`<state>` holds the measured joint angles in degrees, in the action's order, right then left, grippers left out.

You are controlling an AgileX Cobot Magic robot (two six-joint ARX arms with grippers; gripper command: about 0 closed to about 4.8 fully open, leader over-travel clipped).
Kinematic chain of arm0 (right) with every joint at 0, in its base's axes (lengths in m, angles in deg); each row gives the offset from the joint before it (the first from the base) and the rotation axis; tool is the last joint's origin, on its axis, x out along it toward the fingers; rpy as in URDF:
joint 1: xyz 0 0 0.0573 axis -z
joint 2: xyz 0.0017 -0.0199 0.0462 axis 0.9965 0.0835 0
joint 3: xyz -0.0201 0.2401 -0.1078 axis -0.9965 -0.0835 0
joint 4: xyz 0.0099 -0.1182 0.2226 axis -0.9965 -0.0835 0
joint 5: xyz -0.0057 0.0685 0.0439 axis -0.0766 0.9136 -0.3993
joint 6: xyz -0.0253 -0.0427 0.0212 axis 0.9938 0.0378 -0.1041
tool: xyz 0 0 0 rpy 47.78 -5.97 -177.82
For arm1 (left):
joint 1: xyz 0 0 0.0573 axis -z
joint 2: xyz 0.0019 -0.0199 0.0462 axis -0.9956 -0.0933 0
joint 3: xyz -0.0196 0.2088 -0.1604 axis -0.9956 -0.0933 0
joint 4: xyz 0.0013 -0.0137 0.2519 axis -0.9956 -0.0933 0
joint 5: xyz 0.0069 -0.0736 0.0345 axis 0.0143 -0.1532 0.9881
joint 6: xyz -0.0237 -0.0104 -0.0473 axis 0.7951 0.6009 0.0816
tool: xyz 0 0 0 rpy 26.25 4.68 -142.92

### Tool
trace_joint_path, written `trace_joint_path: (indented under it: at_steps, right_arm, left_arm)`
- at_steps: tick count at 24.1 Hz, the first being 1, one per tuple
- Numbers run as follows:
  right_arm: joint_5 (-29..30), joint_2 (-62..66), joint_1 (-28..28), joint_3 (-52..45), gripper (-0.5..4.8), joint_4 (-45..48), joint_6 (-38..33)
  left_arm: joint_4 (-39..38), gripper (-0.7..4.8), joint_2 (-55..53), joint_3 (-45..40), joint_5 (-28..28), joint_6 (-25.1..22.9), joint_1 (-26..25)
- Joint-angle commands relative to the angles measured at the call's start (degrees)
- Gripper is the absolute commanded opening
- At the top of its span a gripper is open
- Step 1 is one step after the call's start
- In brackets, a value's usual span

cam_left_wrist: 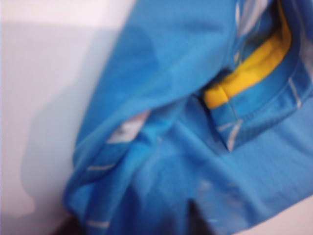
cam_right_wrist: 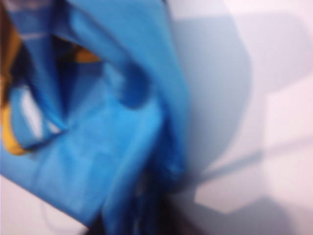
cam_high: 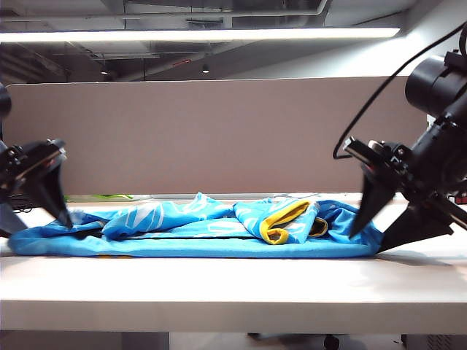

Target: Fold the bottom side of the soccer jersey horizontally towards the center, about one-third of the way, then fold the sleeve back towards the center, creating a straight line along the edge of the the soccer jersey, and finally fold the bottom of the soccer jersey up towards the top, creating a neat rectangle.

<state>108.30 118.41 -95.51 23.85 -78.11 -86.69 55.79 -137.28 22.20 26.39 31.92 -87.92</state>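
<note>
Both ends of the soccer jersey (cam_high: 197, 230) need lifting level, I judge, so the fold lands straight; I'd raise both sides together and keep the cloth taut. It lies bunched across the table (cam_high: 233, 281), sky-blue with white streaks, a yellow cuff (cam_high: 281, 222) curled right of centre. My left gripper (cam_high: 52, 200) sits at its left end, the right gripper (cam_high: 379, 219) at its right end. Neither pair of jaws grips the cloth yet; I cannot tell whether either is closing.

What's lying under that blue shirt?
Only the white table shows under the soccer jersey. The left gripper and right gripper stand at its ends; anything beneath is covered.
</note>
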Motion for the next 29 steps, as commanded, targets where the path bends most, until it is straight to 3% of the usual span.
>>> trace_joint_path:
  at_steps: [1, 4, 9, 11, 18, 23, 29]
  right_arm:
    - [-0.4, 0.2, -0.7, -0.2, 0.42, -0.1, -0.2]
    - [-0.3, 0.0, -0.7, -0.2, -0.03, 0.0, -0.2]
    - [0.8, -4.2, -0.7, -0.2, -0.07, -5.4, 2.7]
    - [0.8, -9.1, -0.7, -0.3, -0.07, -10.9, 5.2]
    - [1.0, -25.3, -1.3, -0.5, -0.07, -27.2, 10.5]
    - [0.6, -35.4, -1.5, -0.9, -0.07, -25.6, 8.1]
    - [-1.3, -31.8, -1.0, -0.7, -0.07, -13.4, 5.5]
  left_arm:
    - [-1.5, 0.76, -0.5, -0.5, -2.5, 0.2, -0.1]
    - [-2.6, -0.05, -0.3, -0.5, -3.5, 0.4, -0.3]
    - [-11.1, -0.05, 5.1, -0.6, -0.9, -3.1, -0.6]
    - [-16.9, -0.05, 10.2, -0.7, 2.4, -4.1, -0.6]
    - [-31.5, -0.05, 28.2, -4.5, 3.7, -6.6, 0.5]
    - [-28.3, -0.05, 39.0, -7.7, 4.9, -3.4, 0.7]
    - [-13.6, -0.05, 37.5, -7.0, 4.6, 1.0, 0.6]
